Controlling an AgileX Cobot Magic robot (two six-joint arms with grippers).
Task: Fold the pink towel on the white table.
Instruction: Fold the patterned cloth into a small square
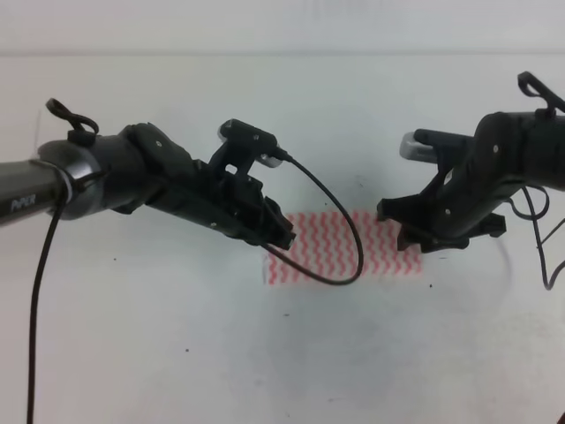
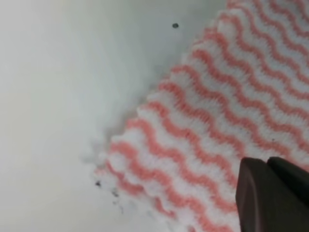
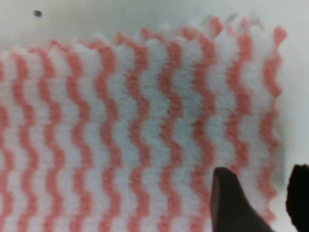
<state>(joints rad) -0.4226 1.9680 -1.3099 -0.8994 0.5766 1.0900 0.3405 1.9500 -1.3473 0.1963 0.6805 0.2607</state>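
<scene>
The left gripper [image 1: 281, 237] sits low over the towel's [image 1: 340, 247] left end, and both dark fingers show in its wrist view, close together. The right gripper [image 3: 263, 198] hangs over the towel's right end with its two fingers apart, one finger [image 3: 231, 203] above the cloth and the other at the edge by the bare table [image 1: 177, 353]; nothing is clamped. The towel lies flat in a single layer at the middle of the table, between the two arms, so by my reading no fold is made yet and both corner grasps and the fold itself are left. The high view alone shows both arms and the whole towel, though the grippers hide its ends. The wrist views alone show the frayed left corner and the wavy edge.
</scene>
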